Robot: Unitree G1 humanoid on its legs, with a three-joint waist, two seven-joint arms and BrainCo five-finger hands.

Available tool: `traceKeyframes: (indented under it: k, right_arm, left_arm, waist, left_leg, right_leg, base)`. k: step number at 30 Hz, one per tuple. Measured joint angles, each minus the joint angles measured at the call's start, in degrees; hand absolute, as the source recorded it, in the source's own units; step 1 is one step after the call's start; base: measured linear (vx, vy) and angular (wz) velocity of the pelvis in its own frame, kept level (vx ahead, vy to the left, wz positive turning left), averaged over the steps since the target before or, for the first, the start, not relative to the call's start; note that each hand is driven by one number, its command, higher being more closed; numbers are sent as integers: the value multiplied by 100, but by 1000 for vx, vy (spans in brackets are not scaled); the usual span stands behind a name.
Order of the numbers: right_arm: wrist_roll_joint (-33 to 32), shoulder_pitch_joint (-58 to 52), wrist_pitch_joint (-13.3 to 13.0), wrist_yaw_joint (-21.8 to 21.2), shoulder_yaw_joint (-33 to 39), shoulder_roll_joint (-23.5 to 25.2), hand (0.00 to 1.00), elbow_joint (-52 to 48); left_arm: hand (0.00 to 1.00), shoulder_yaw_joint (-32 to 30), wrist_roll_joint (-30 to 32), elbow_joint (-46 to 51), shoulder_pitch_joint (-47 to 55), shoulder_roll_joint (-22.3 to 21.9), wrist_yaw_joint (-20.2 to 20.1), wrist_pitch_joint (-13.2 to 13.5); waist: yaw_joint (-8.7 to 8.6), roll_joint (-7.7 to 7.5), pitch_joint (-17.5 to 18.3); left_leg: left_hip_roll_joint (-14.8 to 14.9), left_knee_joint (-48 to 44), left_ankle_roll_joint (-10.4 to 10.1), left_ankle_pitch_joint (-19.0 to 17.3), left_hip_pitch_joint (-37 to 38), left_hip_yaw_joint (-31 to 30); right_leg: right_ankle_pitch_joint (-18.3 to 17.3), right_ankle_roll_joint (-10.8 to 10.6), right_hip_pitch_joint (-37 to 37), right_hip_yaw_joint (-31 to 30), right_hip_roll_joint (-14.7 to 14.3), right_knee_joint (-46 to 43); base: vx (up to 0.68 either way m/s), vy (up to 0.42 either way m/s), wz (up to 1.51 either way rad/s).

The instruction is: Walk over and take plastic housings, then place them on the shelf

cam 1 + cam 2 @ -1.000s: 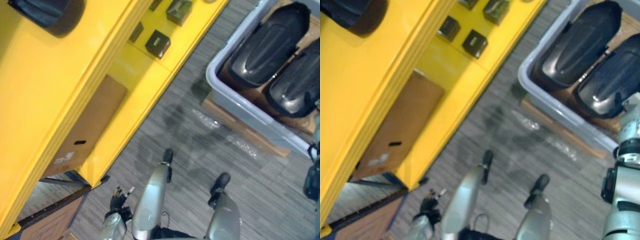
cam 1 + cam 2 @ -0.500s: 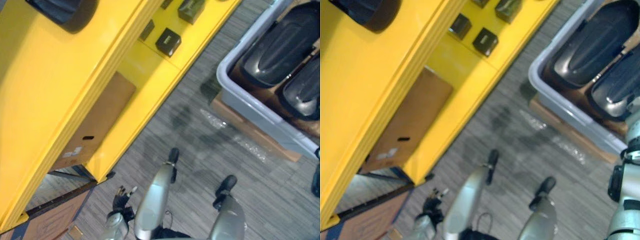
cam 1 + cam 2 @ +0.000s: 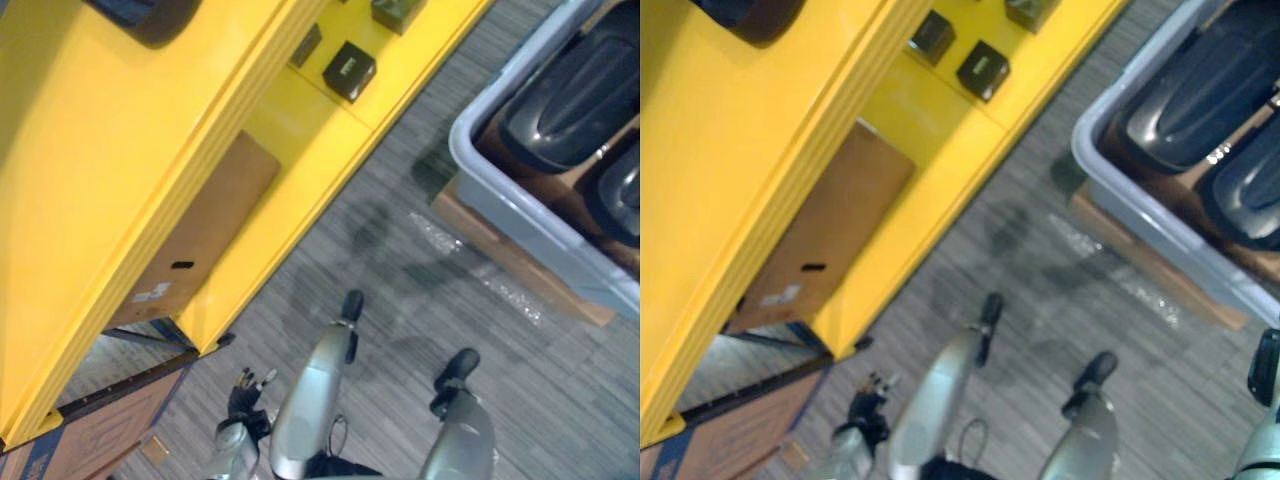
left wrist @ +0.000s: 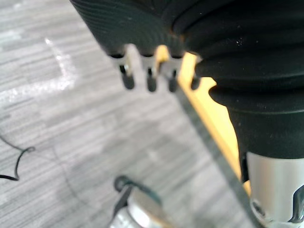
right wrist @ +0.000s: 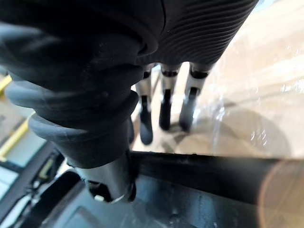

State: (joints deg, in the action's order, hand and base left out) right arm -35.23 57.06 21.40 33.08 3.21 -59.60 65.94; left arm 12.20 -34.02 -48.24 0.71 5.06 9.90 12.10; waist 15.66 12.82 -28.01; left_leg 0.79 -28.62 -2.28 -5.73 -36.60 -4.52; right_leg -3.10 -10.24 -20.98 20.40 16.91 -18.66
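Note:
Two black plastic housings lie side by side in a grey bin at the upper right. Another black housing sits on top of the yellow shelf at the far left. My left hand hangs low beside the shelf's corner, and in the left wrist view its fingers are straight above grey carpet. My right hand hangs with straight fingers just past the rim of a black housing, over film-covered cardboard, and holds nothing.
Small dark boxes stand on a lower shelf level. A cardboard box sits under the shelf. The bin rests on a flat cardboard slab, with clear film on the carpet beside it.
The whole picture has shifted, so the camera moved; shelf and bin sit further right. My right forearm has slid almost out of the right eye view's right edge.

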Motion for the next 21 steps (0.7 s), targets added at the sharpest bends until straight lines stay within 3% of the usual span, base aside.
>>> traceKeyframes:
  k: [3, 14, 17, 21]
  right_arm:
    - [-4, -16, 141, -62, -3, -6, 100, 0]
    - [4, -194, 212, -228, 4, 61, 100, -40]
    - [127, -258, 125, -279, 4, 153, 100, -60]
    - [582, -455, -245, -330, 7, 560, 100, -92]
  left_arm:
    - [0, -3, -171, 45, 0, -7, -1, -1]
    - [0, -84, -203, 234, 0, -63, 0, 31]
    - [0, -89, -199, 253, 2, -63, 59, 128]
    - [0, -99, -204, 412, 9, -67, 285, 360]
  waist:
    - [0, 0, 0]
    - [64, -9, 4]
    - [61, -77, 44]
    - [17, -258, 205]
  left_leg:
    - [5, -23, 0, 0, -39, -12]
    - [35, -194, 10, 21, -246, -101]
    - [44, -188, 8, 44, -262, -91]
    - [69, -198, -3, 56, -258, -85]
  right_leg:
    - [-1, 1, -21, 13, -5, -15]
    - [-27, 36, -130, 135, -17, -195]
    - [-21, 29, -156, 135, -18, -203]
    - [-5, 29, -155, 132, -40, -180]
  base:
    - [0, 0, 0]
    - [-43, -7, 3]
    - [0, 0, 0]
    - [0, 0, 0]
